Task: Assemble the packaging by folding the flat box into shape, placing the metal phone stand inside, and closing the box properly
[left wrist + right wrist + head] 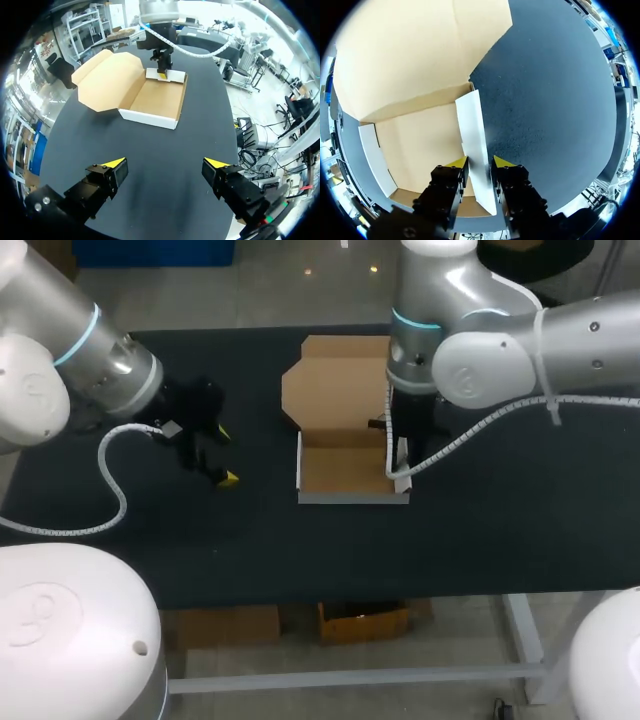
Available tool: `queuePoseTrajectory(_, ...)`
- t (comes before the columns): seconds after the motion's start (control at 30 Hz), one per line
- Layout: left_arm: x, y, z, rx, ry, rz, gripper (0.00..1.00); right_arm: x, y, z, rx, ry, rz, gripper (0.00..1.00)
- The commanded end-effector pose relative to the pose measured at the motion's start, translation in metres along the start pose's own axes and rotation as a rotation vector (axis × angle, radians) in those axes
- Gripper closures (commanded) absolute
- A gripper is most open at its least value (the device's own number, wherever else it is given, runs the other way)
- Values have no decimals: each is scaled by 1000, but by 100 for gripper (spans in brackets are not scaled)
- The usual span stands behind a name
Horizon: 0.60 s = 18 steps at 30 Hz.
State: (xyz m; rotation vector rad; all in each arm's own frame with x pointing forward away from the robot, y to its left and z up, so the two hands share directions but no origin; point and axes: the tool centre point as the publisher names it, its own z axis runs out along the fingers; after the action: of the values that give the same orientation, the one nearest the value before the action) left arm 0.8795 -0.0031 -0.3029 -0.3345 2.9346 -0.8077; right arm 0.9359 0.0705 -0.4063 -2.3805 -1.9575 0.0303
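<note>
Two grippers in play. Left of centre in the head view, the left gripper (222, 452) hangs over the black table (500, 520), fingers spread wide and gripping nothing. Mid-frame sits the box (345, 470), open, with the right gripper (480, 162) part open around its white side wall (472, 125). Beyond, the lid (335, 390) lies folded back flat.

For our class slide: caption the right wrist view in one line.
Right gripper straddles the white side wall of the open cardboard box.
</note>
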Motion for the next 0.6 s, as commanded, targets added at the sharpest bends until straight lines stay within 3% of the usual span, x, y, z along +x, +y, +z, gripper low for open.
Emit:
queuePoseTrajectory(0.03, 0, 0, 0, -3, -1, 0, 0, -7, -4, -5, -7, 42, -10, 74)
queuePoseTrajectory(0.27, 0, 0, 0, -3, -1, 0, 0, -6, -5, -8, -21, 89, -101, 76)
queuePoseTrajectory(0.6, 0, 0, 0, -3, -1, 0, 0, -4, 0, -4, -11, 59, -172, 82)
